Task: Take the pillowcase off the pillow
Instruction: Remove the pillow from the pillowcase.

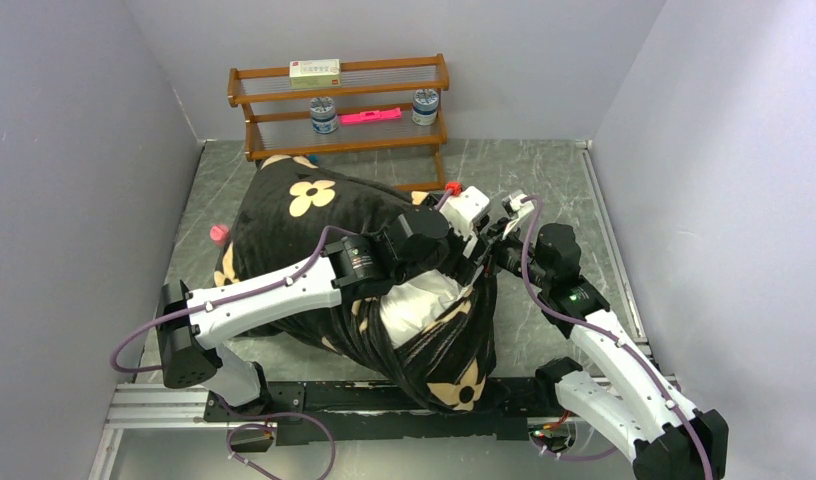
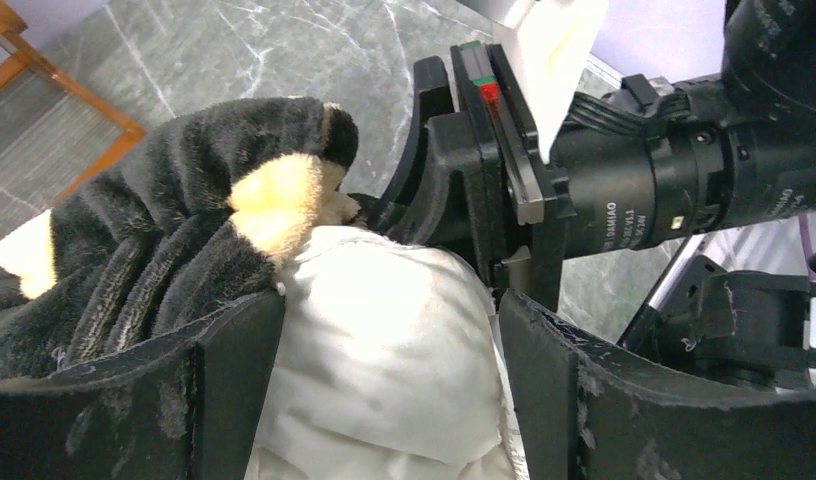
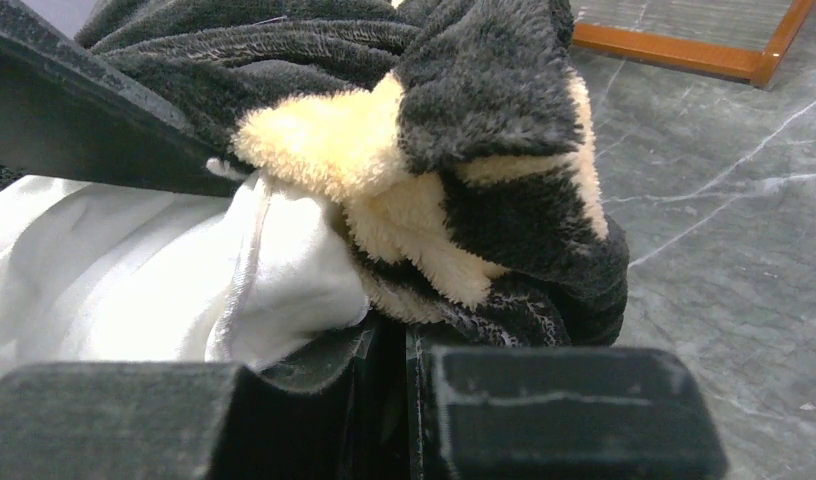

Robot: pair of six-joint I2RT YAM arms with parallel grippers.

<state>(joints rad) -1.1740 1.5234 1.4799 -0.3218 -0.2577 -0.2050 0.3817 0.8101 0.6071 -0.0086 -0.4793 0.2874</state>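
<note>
The black pillowcase (image 1: pixel 304 200) with tan flowers lies across the table's middle, its open end towards the near right. The white pillow (image 1: pixel 419 298) bulges out of that opening. My left gripper (image 1: pixel 462 262) reaches across the pillowcase to the opening; in the left wrist view its jaws (image 2: pixel 389 310) press on a bulge of the pillow (image 2: pixel 384 400), with the pillowcase (image 2: pixel 174 240) bunched at the left. My right gripper (image 1: pixel 491 258) meets it from the right. In the right wrist view it (image 3: pixel 404 345) is shut on the pillowcase's edge (image 3: pixel 484 120), beside the pillow (image 3: pixel 104 260).
A wooden shelf (image 1: pixel 339 105) stands at the back wall with a box (image 1: pixel 314 68), two jars (image 1: pixel 323 114) and a pink item (image 1: pixel 370 116). A small pink object (image 1: pixel 219 233) lies left of the pillowcase. Grey walls close in both sides.
</note>
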